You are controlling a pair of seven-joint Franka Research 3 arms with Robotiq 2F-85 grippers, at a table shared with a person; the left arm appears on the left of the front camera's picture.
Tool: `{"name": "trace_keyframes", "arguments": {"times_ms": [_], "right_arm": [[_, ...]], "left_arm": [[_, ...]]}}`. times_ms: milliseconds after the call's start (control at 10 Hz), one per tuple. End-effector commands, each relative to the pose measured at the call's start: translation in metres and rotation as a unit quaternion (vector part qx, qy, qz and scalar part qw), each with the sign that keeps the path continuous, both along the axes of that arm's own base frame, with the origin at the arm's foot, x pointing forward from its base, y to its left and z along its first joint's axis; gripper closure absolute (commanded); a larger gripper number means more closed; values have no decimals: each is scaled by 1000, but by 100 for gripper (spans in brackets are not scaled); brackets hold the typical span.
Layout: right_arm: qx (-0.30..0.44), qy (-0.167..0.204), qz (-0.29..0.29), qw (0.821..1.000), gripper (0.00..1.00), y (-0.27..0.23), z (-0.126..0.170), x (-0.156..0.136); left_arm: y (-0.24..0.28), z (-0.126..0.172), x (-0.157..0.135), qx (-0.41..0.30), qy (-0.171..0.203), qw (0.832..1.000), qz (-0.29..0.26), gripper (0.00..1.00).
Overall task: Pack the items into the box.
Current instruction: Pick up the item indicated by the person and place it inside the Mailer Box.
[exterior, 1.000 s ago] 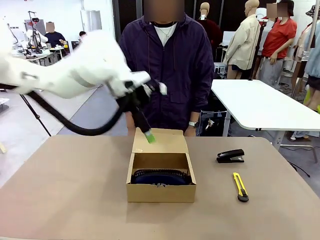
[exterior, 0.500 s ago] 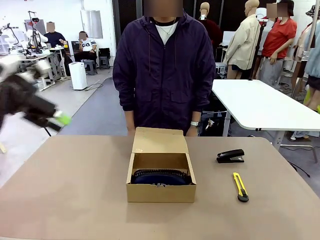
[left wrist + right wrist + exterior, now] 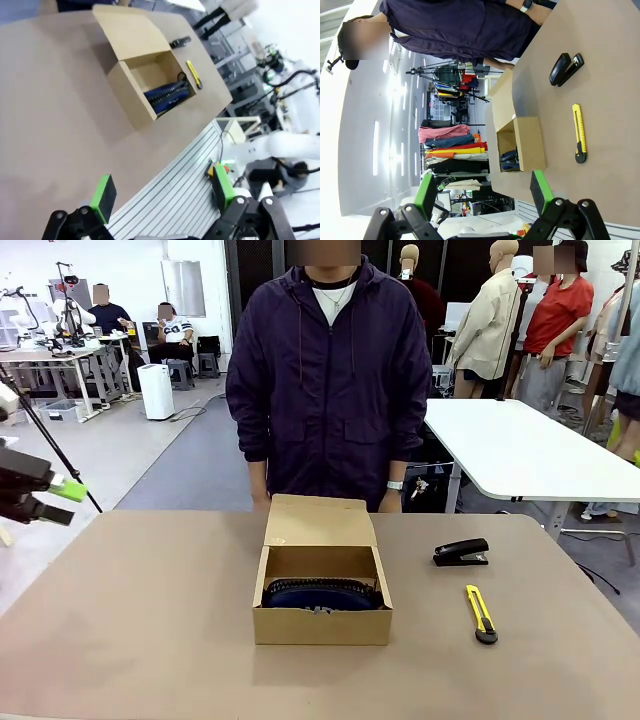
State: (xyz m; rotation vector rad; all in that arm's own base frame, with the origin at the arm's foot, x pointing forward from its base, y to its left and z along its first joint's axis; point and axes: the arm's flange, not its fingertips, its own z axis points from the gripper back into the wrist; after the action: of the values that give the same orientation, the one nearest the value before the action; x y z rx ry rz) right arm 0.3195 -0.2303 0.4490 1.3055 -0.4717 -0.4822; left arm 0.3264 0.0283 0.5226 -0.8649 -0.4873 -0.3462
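Left tool (image 3: 58, 500) sits at the far left edge of the front view, off the worktop's (image 3: 150, 620) left side, fingers apart, nothing between them, well apart from the box (image 3: 320, 626). Box sits mid-worktop, lid flap (image 3: 320, 521) open and folded back toward the person (image 3: 330, 380) standing at the far side. Navy pouch (image 3: 322, 594) lies inside the box, near its front wall. Black stapler (image 3: 461, 552) is on the worktop right of the box. Yellow-and-black knife (image 3: 481, 613) lies just robot-side of the stapler, not touching it. Both are outside the box. Right tool (image 3: 483, 192) has fingers apart, empty. In its wrist view the 2 loose items lie on bare worktop well ahead of it, box beyond them, nothing touching the tool. Left wrist view: box with pouch well ahead of the spread fingers.
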Motion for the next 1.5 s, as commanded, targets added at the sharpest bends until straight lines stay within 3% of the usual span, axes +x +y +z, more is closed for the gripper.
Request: {"name": "trace_keyframes", "arguments": {"times_ms": [0, 1400], "right_arm": [[-5, -9, 5, 1000, 0, 0, 1, 0], [-5, -9, 5, 1000, 0, 0, 1, 0]], "left_arm": [[-6, 8, 6, 11, 0, 1000, -14, 0], [-6, 8, 6, 11, 0, 1000, -14, 0]]}}
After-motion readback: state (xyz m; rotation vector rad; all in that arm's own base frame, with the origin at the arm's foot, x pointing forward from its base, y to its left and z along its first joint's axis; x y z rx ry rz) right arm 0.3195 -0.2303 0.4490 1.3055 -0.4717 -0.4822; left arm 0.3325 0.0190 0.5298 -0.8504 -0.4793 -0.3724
